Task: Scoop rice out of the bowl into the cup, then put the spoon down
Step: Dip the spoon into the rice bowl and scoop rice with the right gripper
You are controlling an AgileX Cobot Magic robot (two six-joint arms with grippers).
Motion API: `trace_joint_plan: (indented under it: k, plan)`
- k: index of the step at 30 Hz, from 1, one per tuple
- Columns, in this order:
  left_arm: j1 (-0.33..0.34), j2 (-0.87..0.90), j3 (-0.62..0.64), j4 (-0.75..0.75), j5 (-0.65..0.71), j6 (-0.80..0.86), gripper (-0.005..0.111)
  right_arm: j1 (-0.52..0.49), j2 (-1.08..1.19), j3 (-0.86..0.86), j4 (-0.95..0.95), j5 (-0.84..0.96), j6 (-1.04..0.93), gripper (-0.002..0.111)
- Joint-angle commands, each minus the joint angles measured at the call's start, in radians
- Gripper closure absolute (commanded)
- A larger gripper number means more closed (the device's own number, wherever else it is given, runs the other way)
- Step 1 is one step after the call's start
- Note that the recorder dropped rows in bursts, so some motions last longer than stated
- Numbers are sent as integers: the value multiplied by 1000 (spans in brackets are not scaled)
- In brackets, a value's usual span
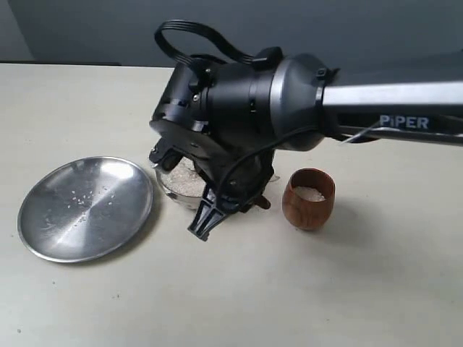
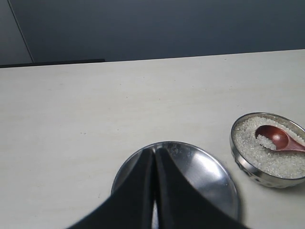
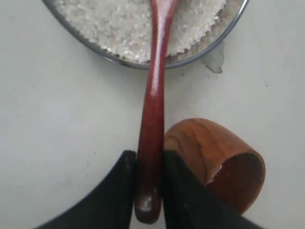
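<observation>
My right gripper (image 3: 150, 162) clamps slim red-brown wooden spoon (image 3: 155, 95) near handle end — may twist, spilling white rice (image 3: 119, 24) beside round wooden cup (image 1: 309, 199), exterior centre-right.

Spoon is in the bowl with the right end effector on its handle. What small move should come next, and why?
Probably lift the spoon level, clear of the bowl rim. The right end effector grips its handle, the scoop already carries rice, and the cup stands close beside the bowl.
</observation>
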Motion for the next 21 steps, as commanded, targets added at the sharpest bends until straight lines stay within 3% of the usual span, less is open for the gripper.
trace_joint_plan:
  k: [1,13,21]
  plan:
    - [-7,3,-5,-6,-5,0,106,-5,-13,-3,34,-33,36,109]
    - [-7,3,-5,-6,-5,0,106,-66,-28,-3,176,-66,95,109]
    - [-7,3,-5,-6,-5,0,106,-76,-103,-3,172,-94,95,109]
